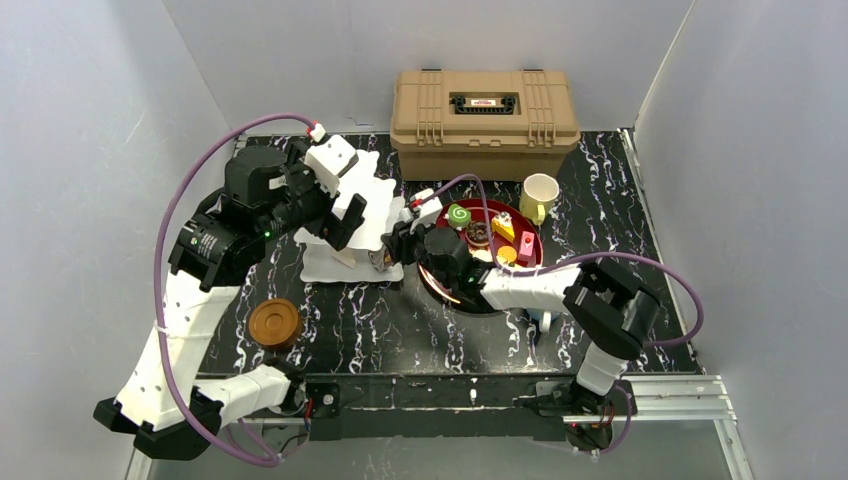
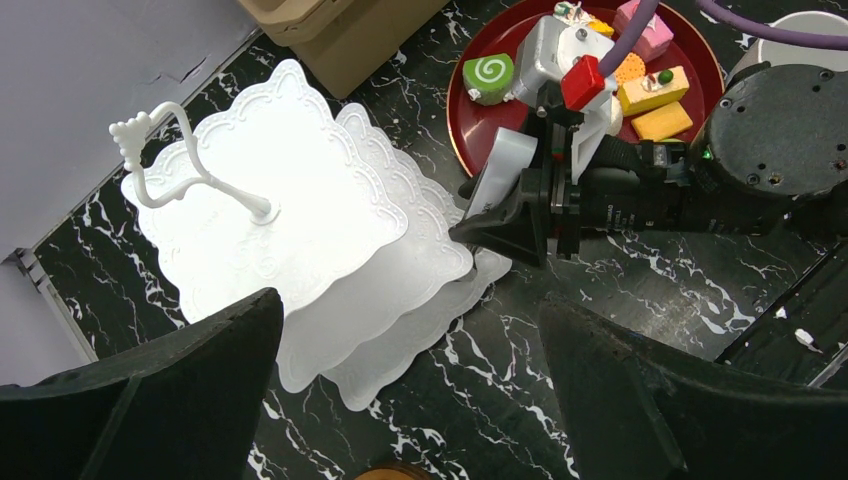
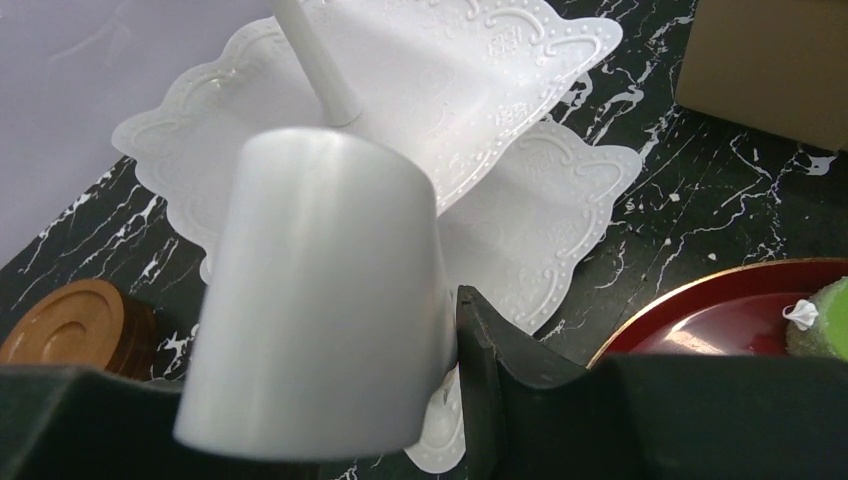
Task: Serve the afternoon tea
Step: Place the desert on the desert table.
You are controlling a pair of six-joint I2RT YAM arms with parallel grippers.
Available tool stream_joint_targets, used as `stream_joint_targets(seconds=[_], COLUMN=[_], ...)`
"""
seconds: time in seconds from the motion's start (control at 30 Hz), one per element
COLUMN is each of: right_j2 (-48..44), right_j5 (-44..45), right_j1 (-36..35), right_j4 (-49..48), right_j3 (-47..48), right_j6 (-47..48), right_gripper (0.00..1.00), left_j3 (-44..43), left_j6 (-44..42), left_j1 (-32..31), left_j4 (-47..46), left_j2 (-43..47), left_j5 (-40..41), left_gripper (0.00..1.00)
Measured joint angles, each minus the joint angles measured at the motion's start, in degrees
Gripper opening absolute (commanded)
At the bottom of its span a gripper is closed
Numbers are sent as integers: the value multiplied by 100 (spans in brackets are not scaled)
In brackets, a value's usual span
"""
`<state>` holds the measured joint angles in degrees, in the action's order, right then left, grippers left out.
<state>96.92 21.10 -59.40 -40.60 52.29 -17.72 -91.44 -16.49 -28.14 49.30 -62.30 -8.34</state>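
The right wrist view showed the right gripper (image 3: 330, 415) clenched on the white mug (image 3: 320, 290), just right of the white three-tier stand (image 3: 520, 215). The left wrist view showed the left gripper (image 2: 410, 400) spread wide, holding nothing, above that stand. It also showed a green roll (image 2: 488, 78) on the red tray (image 2: 468, 125). The overhead view took in the cream-yellow mug (image 1: 539, 195) at far right and the brown coasters (image 1: 275, 325) at near left.

We see stand (image 1: 378, 200) half hidden under left arm (image 1: 250, 205); white mug (image 3: 320, 300) blocks our view of stand's lower tiers.
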Motion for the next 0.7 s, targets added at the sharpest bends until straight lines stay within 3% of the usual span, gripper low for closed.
stream_joint_targets(seconds=[0.47,0.7], right_j2=[63,50], right_j5=[44,-57], right_j1=[-52,-63], right_j4=[-72,-114], right_j3=[-2,-13], right_j6=[-2,-20], right_gripper=[51,56], left_j3=[0,15], left_j6=[2,2], left_j1=[0,0], left_j4=[0,0], left_j2=[0,0], left_j5=[2,0], left_gripper=[98,98])
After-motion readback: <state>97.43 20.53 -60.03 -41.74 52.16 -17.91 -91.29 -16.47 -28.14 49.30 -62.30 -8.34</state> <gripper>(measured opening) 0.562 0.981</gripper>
